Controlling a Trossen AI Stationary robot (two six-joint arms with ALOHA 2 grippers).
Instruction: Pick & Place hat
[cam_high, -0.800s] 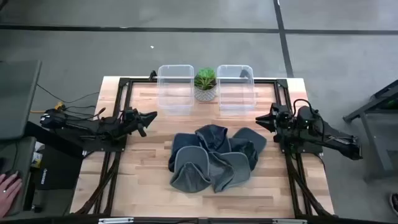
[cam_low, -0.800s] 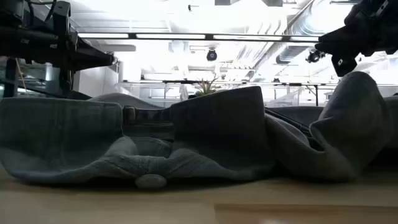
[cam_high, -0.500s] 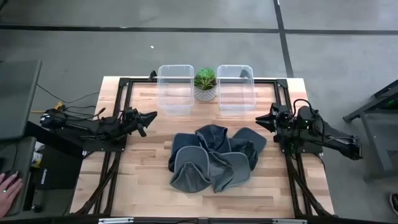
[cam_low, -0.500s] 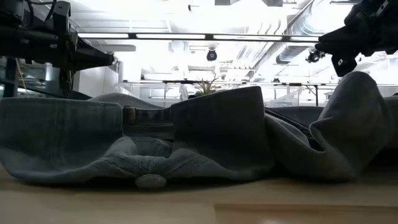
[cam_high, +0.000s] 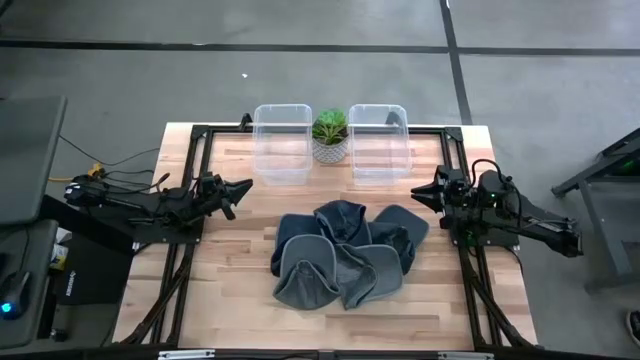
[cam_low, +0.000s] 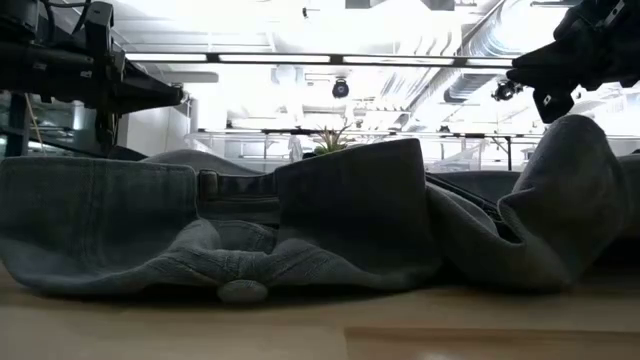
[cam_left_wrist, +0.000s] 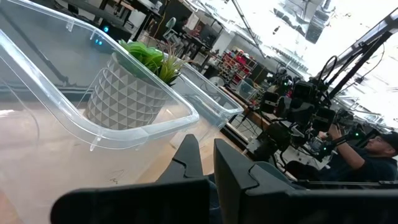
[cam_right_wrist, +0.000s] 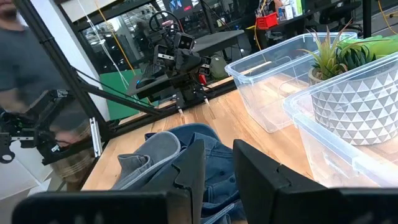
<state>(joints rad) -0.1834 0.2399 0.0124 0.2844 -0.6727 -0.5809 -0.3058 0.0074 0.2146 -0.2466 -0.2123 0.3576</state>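
Hats piling up, hiding one another

My left gripper (cam_high: 243, 186) and right gripper (cam_high: 419, 193) are hovering narrowly parted, empty, flanking overlapping denim hats (cam_high: 345, 252) on the wooden table (cam_high: 240, 270); a blurred person (cam_right_wrist: 43, 68) is standing beyond.

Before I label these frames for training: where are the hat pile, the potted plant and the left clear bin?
hat pile (cam_high: 345, 255), high view, middle of the grey fabric.
potted plant (cam_high: 330, 148), high view, white pot.
left clear bin (cam_high: 281, 146), high view, its floor.
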